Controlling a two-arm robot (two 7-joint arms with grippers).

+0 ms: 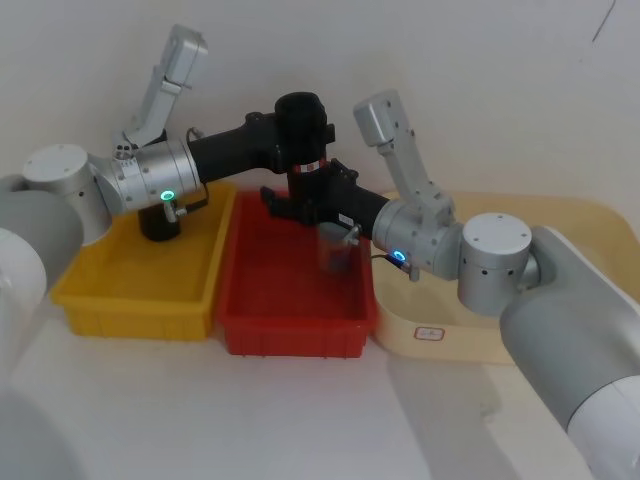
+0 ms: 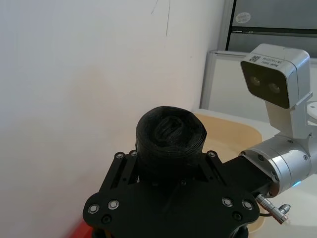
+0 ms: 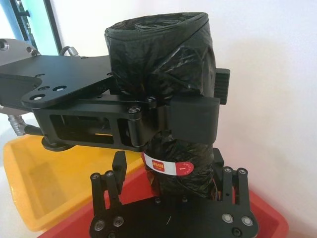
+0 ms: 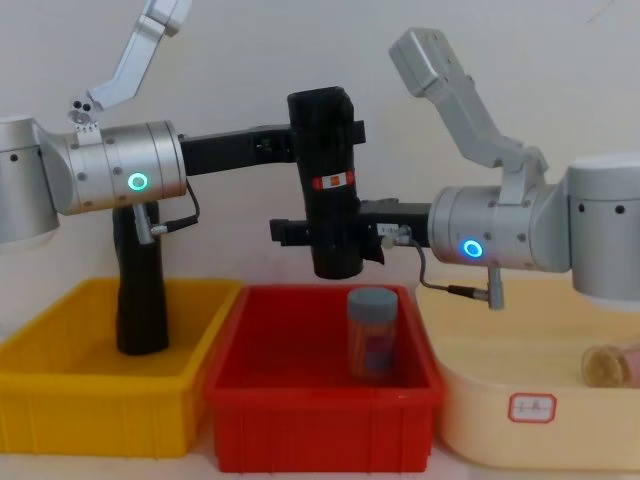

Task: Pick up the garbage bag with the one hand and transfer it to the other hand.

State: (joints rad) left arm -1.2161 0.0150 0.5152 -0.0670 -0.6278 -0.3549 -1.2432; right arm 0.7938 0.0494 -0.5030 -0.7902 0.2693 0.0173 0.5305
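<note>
the garbage bag [image 4: 330, 180] stands upright in the air above the red bin [image 4: 322, 420]. the left hand [image 4: 322, 125] is clamped around its upper part, and the right hand [image 4: 325, 235] sits around its lower part, below the label band; it is open, not gripping.

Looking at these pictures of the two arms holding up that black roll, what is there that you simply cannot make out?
- Label on the garbage bag roll: the print on its red-and-white band is too small to read in the chest view.
- Grey-lidded jar in the red bin: contents blurred.
- Tag on the cream tray: too small to read.
</note>
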